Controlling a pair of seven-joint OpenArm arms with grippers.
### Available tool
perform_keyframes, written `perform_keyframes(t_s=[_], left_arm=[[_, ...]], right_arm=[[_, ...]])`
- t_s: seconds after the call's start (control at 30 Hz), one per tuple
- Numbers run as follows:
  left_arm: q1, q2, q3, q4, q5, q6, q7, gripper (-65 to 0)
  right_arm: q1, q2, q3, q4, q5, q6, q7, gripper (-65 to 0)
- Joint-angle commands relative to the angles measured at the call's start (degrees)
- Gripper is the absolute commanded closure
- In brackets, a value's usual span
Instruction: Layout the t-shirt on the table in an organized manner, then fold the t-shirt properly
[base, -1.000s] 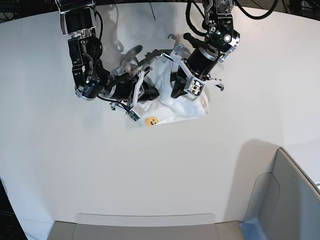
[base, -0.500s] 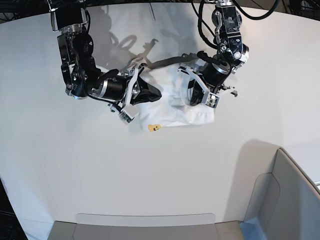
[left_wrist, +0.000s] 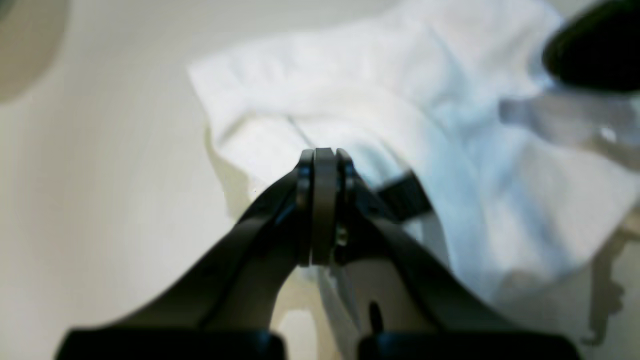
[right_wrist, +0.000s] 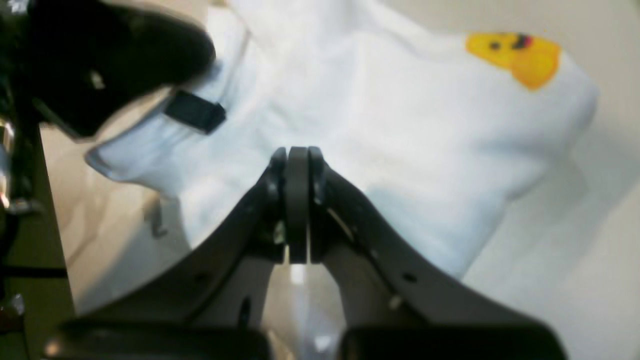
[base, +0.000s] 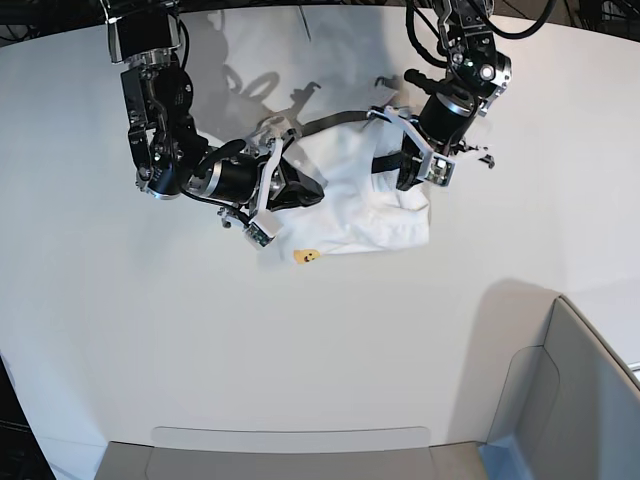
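Note:
The white t-shirt (base: 365, 215) lies bunched on the white table (base: 150, 330), with a yellow print patch (base: 308, 256) at its near edge. The same t-shirt (left_wrist: 410, 95) and its black neck label (left_wrist: 406, 192) show in the left wrist view. In the right wrist view the t-shirt (right_wrist: 390, 130), its label (right_wrist: 195, 111) and yellow patch (right_wrist: 520, 55) lie beyond the fingers. My left gripper (left_wrist: 324, 154) is shut with nothing between its fingers, over the shirt's right part (base: 400, 172). My right gripper (right_wrist: 297, 151) is also shut and empty, at the shirt's left edge (base: 315, 192).
A grey-white plastic bin (base: 575, 400) stands at the near right corner. A flat grey panel (base: 290, 452) runs along the table's near edge. Dark cables hang behind both arms at the far side.
The left arm has swung back toward the far right and the right arm has shifted a little. The shirt now lies flatter, its yellow patch slightly nearer. Both grippers stayed shut.

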Motion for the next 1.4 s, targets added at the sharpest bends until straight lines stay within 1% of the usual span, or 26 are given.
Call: perform_keyframes(t_s=[0.0, 0.1, 0.17, 0.23, 0.3, 0.43, 0.53, 0.57, 0.67, 0.77, 0.87, 0.93, 1.0, 1.13, 1.37], left_arm=[[-0.55, 0.0, 0.16, -0.32, -0.76, -0.03, -1.66, 0.0], [-1.34, -0.27, 0.07, -7.17, -0.76, -0.03, -1.74, 0.0], [-3.8, -1.67, 0.07, -11.04, -0.76, -0.03, -1.74, 0.0], [-4.94, -1.94, -0.2, -11.83, -1.12, -0.03, -1.74, 0.0], [-4.15, -2.02, -0.64, -8.49, -1.12, -0.03, -1.74, 0.0], [-3.18, -1.59, -3.89, 0.03, -1.12, -0.03, -1.74, 0.0], [-3.27, -1.59, -6.35, 3.37, -1.12, -0.03, -1.74, 0.0], [-3.36, -1.59, -7.4, 4.25, -1.12, -0.03, -1.74, 0.0], [-3.36, -1.59, -11.01, 5.13, -1.12, -0.03, -1.83, 0.0], [-3.36, -1.5, -15.93, 5.13, -1.2, -0.03, -1.83, 0.0], [-3.36, -1.5, -20.86, 5.13, -1.29, -0.03, -1.83, 0.0], [-3.36, -1.5, -23.67, 5.13, -1.38, -0.03, -1.83, 0.0], [-3.27, -0.62, -25.69, 5.13, -1.38, -0.03, -1.83, 0.0], [-3.01, 0.79, -29.03, 5.05, -1.38, -0.03, -1.83, 0.0], [-1.07, 1.05, -35.8, 4.78, -1.38, -0.03, -1.83, 0.0]], right_arm=[[1.17, 0.08, 0.12, 0.11, 0.77, 0.35, 1.32, 0.0], [3.54, -0.01, 0.12, -6.84, 0.68, 0.35, 1.32, 0.0], [5.47, -0.1, 0.12, -12.73, 0.77, 0.35, 1.41, 0.0], [6.53, -0.1, 0.12, -15.36, 1.12, 0.35, 1.41, 0.0], [6.09, 0.16, 0.3, -11.76, 1.21, 0.26, 1.06, 0.0], [3.1, 0.43, 0.39, 0.11, 1.03, -0.18, 1.06, 0.0], [1.43, 0.16, 0.39, 6.61, 0.86, -0.36, 1.06, 0.0], [0.64, 0.34, 0.39, 8.55, 0.77, -0.97, 1.06, 0.0], [-1.91, 0.87, 0.39, 13.21, 0.77, -4.4, 1.32, 0.0], [-4.55, 2.62, 0.47, 17.43, 0.77, -7.56, 1.41, 0.0], [-7.45, 2.89, 0.56, 20.94, 0.68, -11.17, 1.5, 0.0], [-9.82, 3.68, 1.62, 23.23, -0.2, -12.75, 2.29, 0.0], [-12.29, 3.68, 2.06, 24.55, -1.34, -13.54, 4.48, 0.0], [-16.94, 4.03, 2.14, 24.81, -3.28, -13.54, 8.35, 0.0], [-23.36, 4.03, 2.32, 24.9, -3.36, -13.54, 8.79, 0.0]])
